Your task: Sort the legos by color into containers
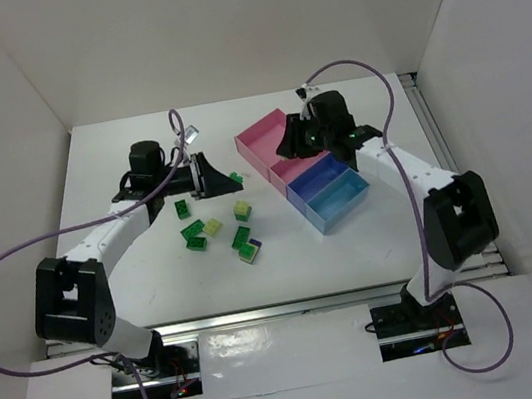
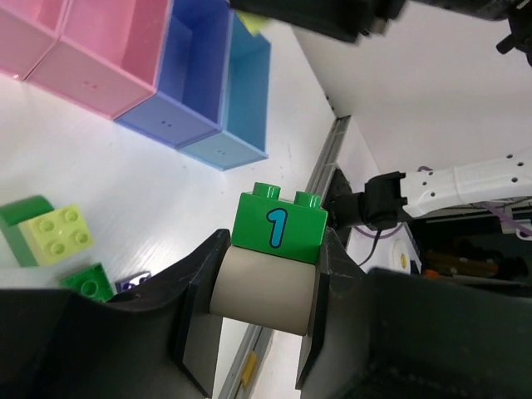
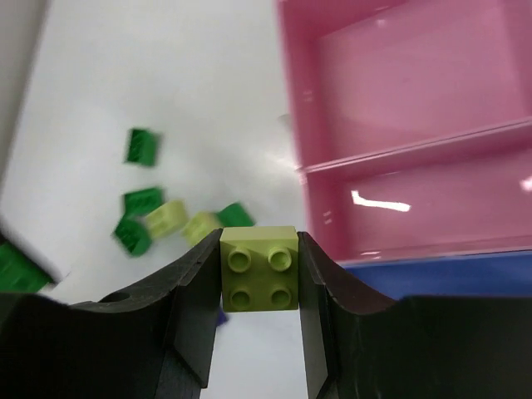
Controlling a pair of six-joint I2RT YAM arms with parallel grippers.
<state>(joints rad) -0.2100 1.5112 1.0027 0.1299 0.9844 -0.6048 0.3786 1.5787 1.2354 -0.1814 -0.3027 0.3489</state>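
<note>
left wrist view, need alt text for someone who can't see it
The left gripper holds a green brick printed with a blue 1 between its fingers, over a white table. At upper left stands a row of trays: pink, dark blue, light blue. A pale yellow-green brick and a loose green brick lie at lower left.

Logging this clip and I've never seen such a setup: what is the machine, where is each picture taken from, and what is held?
Two robot arms, each ending in a two-finger gripper. One picture looks down on the table; the other two come from wrist cameras. On the table lie loose green bricks and a row of trays, pink, dark blue and light blue. The left gripper holds a green brick marked 1; the right gripper holds a yellow-green brick.
</note>
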